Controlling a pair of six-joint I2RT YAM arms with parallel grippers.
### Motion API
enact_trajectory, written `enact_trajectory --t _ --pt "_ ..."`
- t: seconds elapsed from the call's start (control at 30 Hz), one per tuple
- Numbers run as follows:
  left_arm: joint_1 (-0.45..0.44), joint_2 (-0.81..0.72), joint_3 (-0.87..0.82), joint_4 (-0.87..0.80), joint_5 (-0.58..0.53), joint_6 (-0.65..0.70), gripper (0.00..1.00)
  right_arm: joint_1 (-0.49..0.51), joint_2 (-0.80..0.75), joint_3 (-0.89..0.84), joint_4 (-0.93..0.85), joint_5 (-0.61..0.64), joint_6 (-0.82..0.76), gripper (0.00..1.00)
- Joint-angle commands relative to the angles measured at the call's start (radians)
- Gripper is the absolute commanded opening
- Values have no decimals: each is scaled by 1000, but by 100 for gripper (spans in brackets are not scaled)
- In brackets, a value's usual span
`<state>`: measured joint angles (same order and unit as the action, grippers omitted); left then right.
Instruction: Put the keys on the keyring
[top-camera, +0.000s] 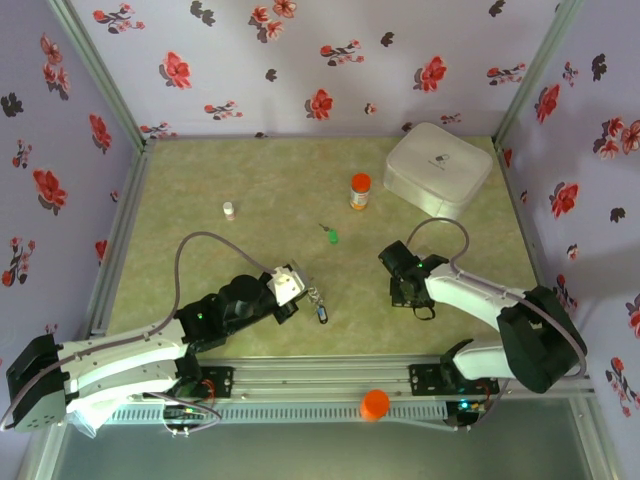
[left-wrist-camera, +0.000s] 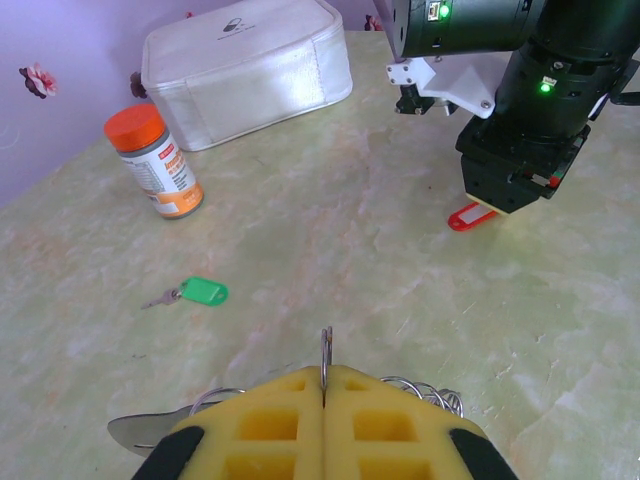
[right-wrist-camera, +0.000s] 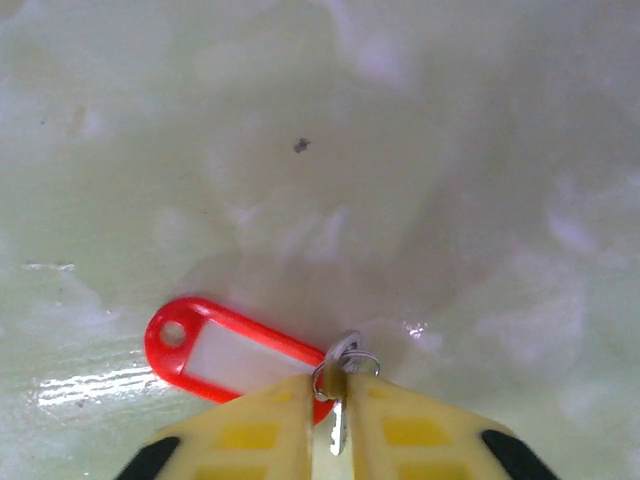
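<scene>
My left gripper (left-wrist-camera: 325, 378) is shut on the keyring (left-wrist-camera: 325, 350), whose thin metal edge sticks up between the yellow pads. More wire loops (left-wrist-camera: 425, 392) show beside the pads. In the top view a blue-tagged key (top-camera: 321, 313) hangs below that gripper (top-camera: 300, 286). A green-tagged key (left-wrist-camera: 203, 291) lies loose on the table (top-camera: 331, 237). My right gripper (right-wrist-camera: 335, 388) is down at the table surface, closing on the small metal key (right-wrist-camera: 338, 425) of the red tag (right-wrist-camera: 225, 350), which lies flat to its left. The red tag (left-wrist-camera: 470, 216) pokes out under the right gripper.
An orange-capped bottle (top-camera: 360, 191) stands mid-table, with a white zip case (top-camera: 438, 168) at the back right. A small white vial (top-camera: 228, 209) stands at the left. An orange cap (top-camera: 375, 403) sits on the front rail. Flowered walls enclose the table.
</scene>
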<state>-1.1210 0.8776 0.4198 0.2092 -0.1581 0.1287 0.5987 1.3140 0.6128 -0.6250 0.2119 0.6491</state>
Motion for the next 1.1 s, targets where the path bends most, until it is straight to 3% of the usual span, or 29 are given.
enact_trajectory --t 0.0,0.13,0.43,0.6,0.93,1.07 --pt "4 -14 -1 38 -21 -14 0 -7 -1 11 4 1 -10 7" --pt "4 -8 3 39 -23 -12 0 11 -15 32 29 -55 -42 0" --pt "4 25 20 45 -23 -3 0 59 -73 25 170 -215 -38 0" --pt "5 35 27 41 -22 3 0 59 -6 43 86 -136 -64 0" --pt "5 29 25 36 -23 11 0 59 -12 65 -62 -43 -94 2" --pt "5 24 25 32 -23 16 0 59 7 80 -75 -47 -84 15"
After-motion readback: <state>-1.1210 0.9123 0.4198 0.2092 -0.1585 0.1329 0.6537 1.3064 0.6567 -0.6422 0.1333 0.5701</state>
